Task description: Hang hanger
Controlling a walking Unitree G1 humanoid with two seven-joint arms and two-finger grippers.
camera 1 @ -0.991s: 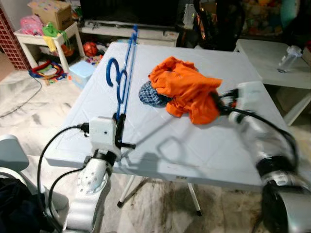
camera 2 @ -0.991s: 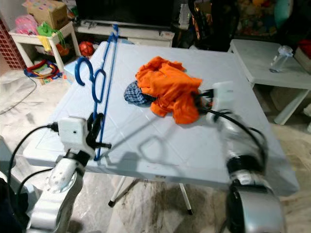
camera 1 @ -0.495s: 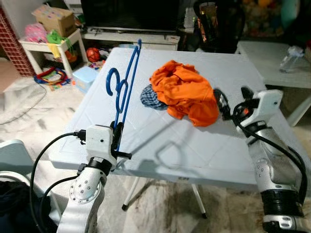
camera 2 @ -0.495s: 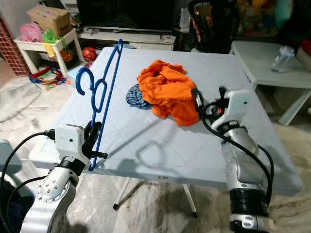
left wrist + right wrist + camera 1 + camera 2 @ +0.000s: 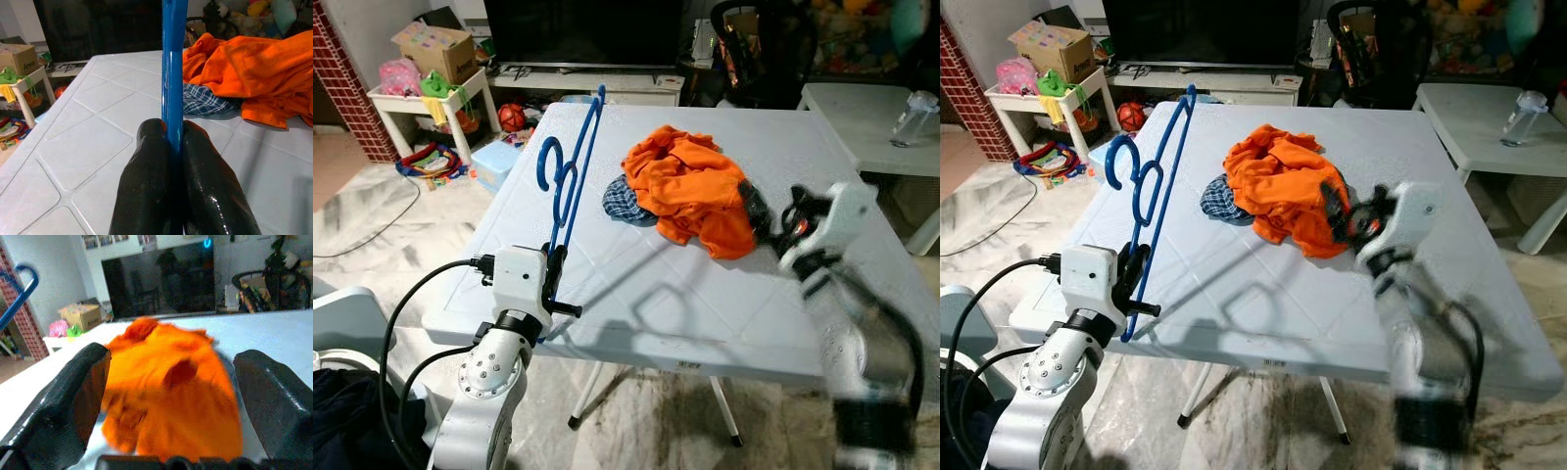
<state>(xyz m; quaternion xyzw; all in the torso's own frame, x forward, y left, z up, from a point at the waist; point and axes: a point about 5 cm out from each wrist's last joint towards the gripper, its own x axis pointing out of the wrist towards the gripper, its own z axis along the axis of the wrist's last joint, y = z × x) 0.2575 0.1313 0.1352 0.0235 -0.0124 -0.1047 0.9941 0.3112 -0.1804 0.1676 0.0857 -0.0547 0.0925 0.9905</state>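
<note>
Blue hanger (image 5: 570, 162) upright over left near bench (image 5: 636, 294) edge, pinched between left gripper (image 5: 173, 142) fingers; right gripper (image 5: 168, 382) fingers wide before orange garment (image 5: 690, 186) mid-bench; likely backing away from garment next, free bench to near right, cluttered floor beyond far-left edge

The hanger (image 5: 570, 176) is bright blue, and the table (image 5: 646, 294) under it is pale blue-white with a faint diamond grid. An orange garment (image 5: 693, 186) lies beside a blue-and-white checked cloth (image 5: 625, 202). Far left, a brown cardboard box (image 5: 434, 44) sits near a red brick wall (image 5: 347, 88).
</note>
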